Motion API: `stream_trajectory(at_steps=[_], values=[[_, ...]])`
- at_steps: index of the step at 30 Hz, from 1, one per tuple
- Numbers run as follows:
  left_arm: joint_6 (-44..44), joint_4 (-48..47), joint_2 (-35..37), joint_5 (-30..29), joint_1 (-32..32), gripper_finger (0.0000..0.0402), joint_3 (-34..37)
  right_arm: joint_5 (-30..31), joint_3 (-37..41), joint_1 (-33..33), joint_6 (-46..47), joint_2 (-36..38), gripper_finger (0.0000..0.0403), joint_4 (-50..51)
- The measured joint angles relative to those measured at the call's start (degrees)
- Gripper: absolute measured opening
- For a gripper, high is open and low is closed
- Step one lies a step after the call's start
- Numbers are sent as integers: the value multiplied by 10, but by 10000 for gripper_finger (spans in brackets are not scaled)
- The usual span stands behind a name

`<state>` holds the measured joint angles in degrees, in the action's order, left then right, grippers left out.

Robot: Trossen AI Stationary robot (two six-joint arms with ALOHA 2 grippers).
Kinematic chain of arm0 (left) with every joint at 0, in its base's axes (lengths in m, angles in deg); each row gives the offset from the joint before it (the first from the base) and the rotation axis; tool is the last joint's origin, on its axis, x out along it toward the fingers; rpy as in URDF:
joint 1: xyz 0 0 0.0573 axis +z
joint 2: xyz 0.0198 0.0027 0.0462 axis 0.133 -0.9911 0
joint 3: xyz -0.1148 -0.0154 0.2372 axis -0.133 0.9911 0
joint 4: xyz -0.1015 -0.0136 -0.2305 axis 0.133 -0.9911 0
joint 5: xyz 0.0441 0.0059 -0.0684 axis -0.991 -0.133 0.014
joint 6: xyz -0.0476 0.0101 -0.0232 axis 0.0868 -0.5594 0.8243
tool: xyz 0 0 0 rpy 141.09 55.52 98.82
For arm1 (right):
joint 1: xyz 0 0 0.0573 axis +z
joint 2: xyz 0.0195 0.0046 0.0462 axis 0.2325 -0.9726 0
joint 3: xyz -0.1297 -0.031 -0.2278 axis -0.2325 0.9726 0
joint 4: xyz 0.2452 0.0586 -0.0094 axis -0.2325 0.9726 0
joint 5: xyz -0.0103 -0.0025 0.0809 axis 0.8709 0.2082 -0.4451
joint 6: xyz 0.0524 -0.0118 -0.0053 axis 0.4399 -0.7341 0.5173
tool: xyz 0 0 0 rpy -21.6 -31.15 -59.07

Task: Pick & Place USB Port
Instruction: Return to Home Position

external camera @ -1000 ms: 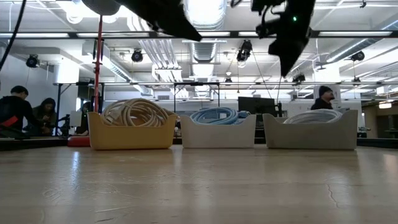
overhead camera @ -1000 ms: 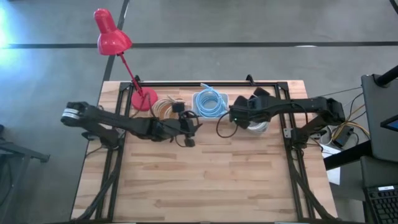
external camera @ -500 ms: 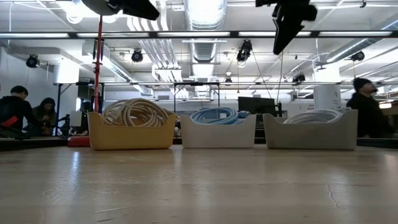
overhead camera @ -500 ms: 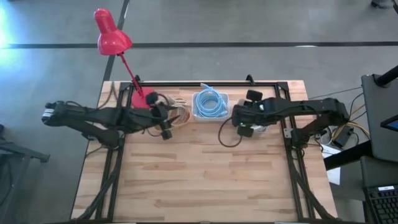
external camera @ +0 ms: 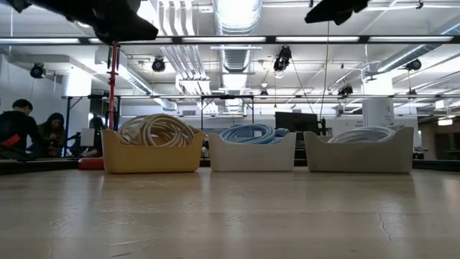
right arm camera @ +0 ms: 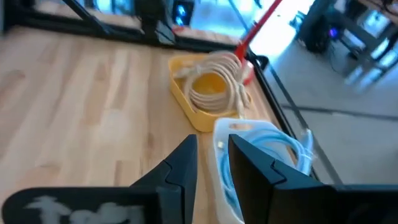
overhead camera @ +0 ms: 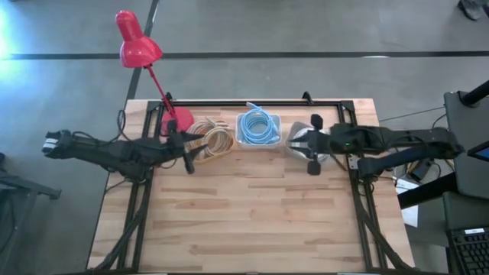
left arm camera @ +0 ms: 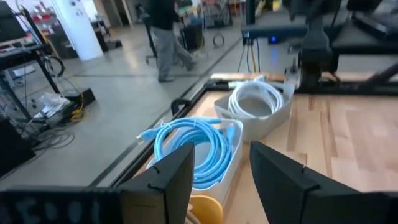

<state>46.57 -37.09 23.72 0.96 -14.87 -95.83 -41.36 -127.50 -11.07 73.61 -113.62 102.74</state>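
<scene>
Three bins stand in a row along the table's far edge. A yellow bin [overhead camera: 218,141] holds a beige cable coil, a white bin [overhead camera: 258,127] holds a blue coil, and a pale bin [overhead camera: 294,145] holds a white coil. I see no separate USB port. My left gripper [overhead camera: 195,150] hangs high beside the yellow bin, pointing toward the table's right. It is open and empty in its wrist view [left arm camera: 221,177]. My right gripper [overhead camera: 306,145] hovers over the pale bin, pointing left, with its fingers a little apart [right arm camera: 213,168] and holding nothing.
A red desk lamp [overhead camera: 141,50] stands on its base at the far left corner, by the yellow bin. Bare wooden tabletop [overhead camera: 252,214] fills the middle and near side. People sit in the room beyond the table [external camera: 21,126].
Both arms have drawn back and risen. My left gripper has moved from the table's middle toward the left, stopping by the yellow bin. My right gripper has moved a little toward the near side, still over the pale bin. In the low view both have climbed almost out of the picture.
</scene>
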Motion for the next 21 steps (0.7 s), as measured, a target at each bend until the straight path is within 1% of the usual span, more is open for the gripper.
stream_trajectory(at_steps=[3, 11, 17, 21], values=[[-1, 35, 38, 0, 0, 177, 42, -10, 62, 0, 2, 50, 85, -42], [-18, 59, 120, 2, 0, 177, 108, -10, 194, 0, 20, 160, 84, -121], [-18, 68, 170, 28, 0, 177, 144, -10, 264, 0, 21, 230, 84, -153], [-39, 98, 196, 30, 0, 177, 170, -10, 298, 0, 39, 274, 84, -156]])
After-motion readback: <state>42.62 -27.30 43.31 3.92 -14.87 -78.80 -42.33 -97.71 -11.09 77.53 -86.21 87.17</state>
